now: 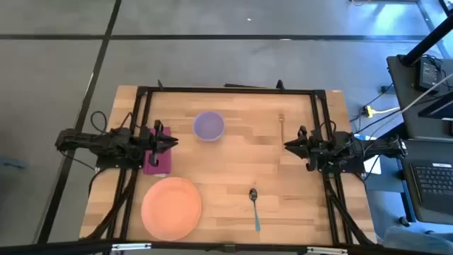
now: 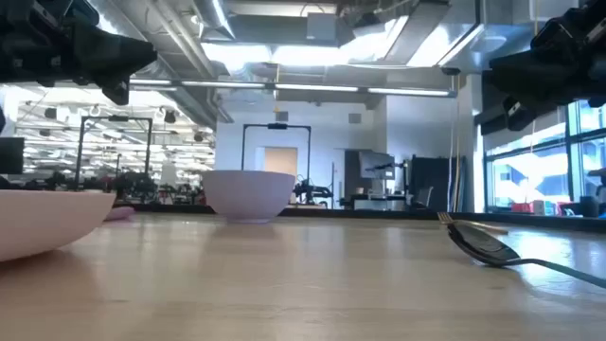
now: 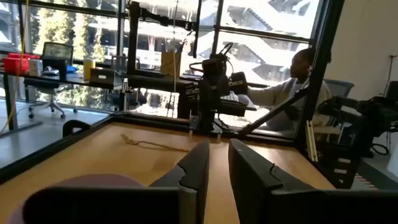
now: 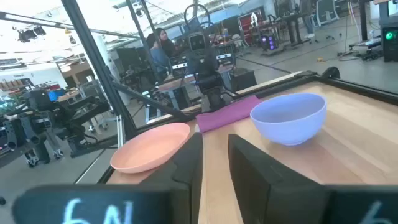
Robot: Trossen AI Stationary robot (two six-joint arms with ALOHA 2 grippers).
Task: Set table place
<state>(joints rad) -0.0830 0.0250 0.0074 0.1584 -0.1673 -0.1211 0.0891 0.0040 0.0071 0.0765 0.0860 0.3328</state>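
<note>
On the bench (image 1: 233, 177), seen from overhead, the peach plate (image 1: 171, 207) lies at about 7 o'clock, the lavender bowl (image 1: 209, 126) near 11, the teal-handled spoon (image 1: 254, 207) toward 5, and the slim gold fork (image 1: 282, 127) near 1. The magenta napkin (image 1: 157, 157) at 9 o'clock sits partly under the left end effector (image 1: 170, 142).

The right end effector (image 1: 289, 144) hovers at 3 o'clock. The wrist views show the fingers: each pair is slightly apart, holding nothing. Both wrist views show people beyond the bench.
</note>
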